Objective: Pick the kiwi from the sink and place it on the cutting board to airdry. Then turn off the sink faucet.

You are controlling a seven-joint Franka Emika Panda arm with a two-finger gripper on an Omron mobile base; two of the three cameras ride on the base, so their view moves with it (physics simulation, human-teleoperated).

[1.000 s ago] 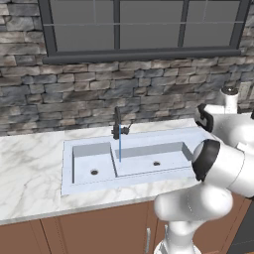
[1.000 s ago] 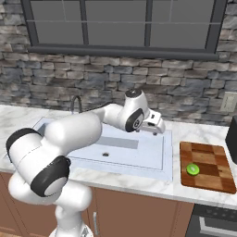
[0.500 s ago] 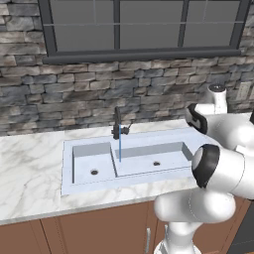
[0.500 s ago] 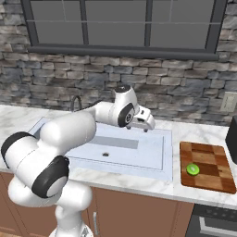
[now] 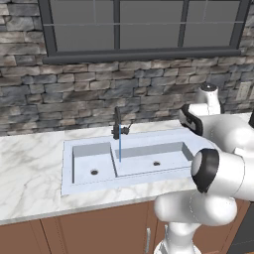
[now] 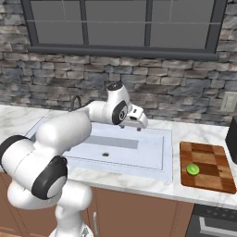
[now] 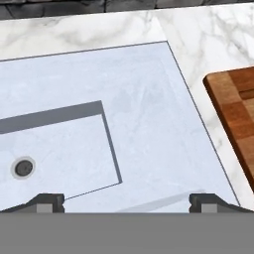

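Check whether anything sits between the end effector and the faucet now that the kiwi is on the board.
Nothing visible does. The end effector hangs open and empty over the sink, and only open basin lies between it and the sink faucet, whose water is running. The kiwi rests on the cutting board, off to the other side.

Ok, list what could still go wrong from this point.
1. Water still runs from the sink faucet in a thin stream, and the gripper hangs over the sink, to the right of the faucet. The empty, open jaws could miss or knock the small side lever.
2. The kiwi lies on the cutting board near its front edge. It is round, so a bump to the board might roll it onto the counter.
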